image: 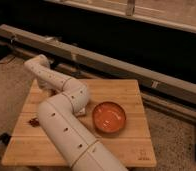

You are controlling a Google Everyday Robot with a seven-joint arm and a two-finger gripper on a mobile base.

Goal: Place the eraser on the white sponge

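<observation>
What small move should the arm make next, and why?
Probably close the gripper's fingers where it is. The gripper hangs over the far left of the table, mostly hidden by the arm, and neither eraser nor sponge shows clearly; only the bowl, a small whitish thing just left of it and a small red-brown thing at the left edge are visible.

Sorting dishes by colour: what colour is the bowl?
Orange bowl, camera view; gripper near the far-left corner of the table.
</observation>
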